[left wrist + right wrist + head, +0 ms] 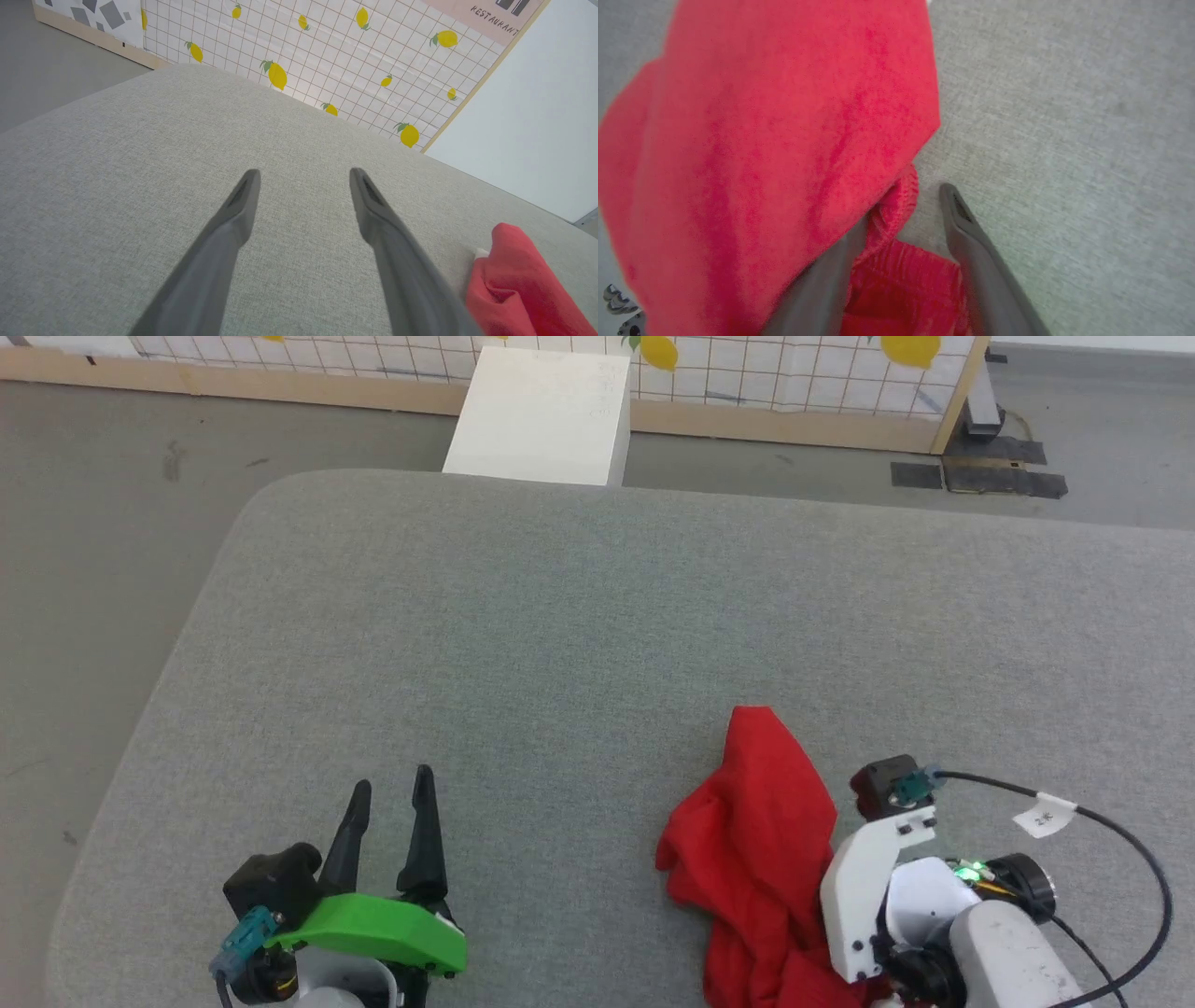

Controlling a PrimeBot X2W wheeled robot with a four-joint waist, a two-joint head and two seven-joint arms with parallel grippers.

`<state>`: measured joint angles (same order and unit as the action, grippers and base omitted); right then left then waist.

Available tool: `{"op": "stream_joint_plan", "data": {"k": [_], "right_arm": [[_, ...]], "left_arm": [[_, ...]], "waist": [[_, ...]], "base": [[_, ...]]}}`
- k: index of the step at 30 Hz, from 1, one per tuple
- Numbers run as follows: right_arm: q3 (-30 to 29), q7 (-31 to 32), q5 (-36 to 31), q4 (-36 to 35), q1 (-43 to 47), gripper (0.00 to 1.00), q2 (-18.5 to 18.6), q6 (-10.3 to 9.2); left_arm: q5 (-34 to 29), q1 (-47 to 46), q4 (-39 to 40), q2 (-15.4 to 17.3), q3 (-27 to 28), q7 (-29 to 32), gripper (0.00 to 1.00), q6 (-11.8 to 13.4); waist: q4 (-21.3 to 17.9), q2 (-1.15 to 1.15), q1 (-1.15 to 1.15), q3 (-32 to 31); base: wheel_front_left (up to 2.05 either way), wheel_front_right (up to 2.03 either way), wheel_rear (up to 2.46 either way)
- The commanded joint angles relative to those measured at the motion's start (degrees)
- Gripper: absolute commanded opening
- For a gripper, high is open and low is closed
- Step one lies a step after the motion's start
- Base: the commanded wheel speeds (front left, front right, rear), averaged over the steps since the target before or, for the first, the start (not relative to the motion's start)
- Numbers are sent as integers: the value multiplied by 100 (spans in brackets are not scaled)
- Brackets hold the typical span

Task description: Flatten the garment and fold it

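Right gripper [908,205] spread, one finger [822,289] under garment [761,140] fold | left gripper [303,175] wide, empty

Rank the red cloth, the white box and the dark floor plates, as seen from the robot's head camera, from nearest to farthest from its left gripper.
1. The garment, lying on the grey table, to the right of the left gripper.
2. The white box, straight ahead beyond the table's far edge.
3. The dark floor plates, also beyond the table, far off to the right.

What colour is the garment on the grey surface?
The garment is bright red; the head view shows it best.
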<state>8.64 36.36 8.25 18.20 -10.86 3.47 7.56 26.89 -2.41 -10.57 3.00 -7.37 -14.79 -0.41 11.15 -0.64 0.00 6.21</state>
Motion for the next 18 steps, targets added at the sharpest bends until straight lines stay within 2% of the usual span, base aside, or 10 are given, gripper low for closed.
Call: {"op": "stream_joint_plan", "data": {"k": [1, 4, 10, 12, 13, 14, 17, 18], "right_arm": [[-132, -113, 84, 34, -77, 0, 33, -8], [-662, -372, 124, -133, -217, 0, 76, -8], [-2264, -544, -146, -328, -304, 0, 222, -8], [-2842, -537, -329, -313, -257, 0, 278, -8], [-3438, -558, -494, -292, -212, 0, 280, -8], [-3744, -590, -636, -283, -181, 0, 278, -8], [-4290, -553, -896, -161, -111, 2, 196, -8], [-4347, -531, -929, -120, -83, 100, 159, -8]], "left_arm": [[30, -94, 6, -13, 13, -20, 100, 24], [17, -94, 2, -13, 24, -20, 100, 29], [-14, -83, 0, -13, 22, -20, 100, 22], [-20, -81, -4, -13, 13, -21, 100, 21], [-22, -83, -14, -13, 4, -21, 100, 16], [-25, -82, -19, -13, 3, -21, 100, 12], [-44, -62, -22, -13, 14, -21, 100, -1], [-48, -47, -35, -13, 17, -21, 100, -9]], "waist": [[-16, 64, 0, -16], [-55, 64, 0, -46], [-143, 64, 0, -121], [-158, 64, 0, -139], [-167, 64, 0, -153], [-172, 64, 0, -163], [-205, 64, 0, -189], [-223, 64, 0, -202]], "base": [[0, 0, 0], [0, 0, 0], [0, 0, 0], [0, 0, 0], [0, 0, 0], [0, 0, 0], [0, 0, 0], [0, 0, 0]]}}
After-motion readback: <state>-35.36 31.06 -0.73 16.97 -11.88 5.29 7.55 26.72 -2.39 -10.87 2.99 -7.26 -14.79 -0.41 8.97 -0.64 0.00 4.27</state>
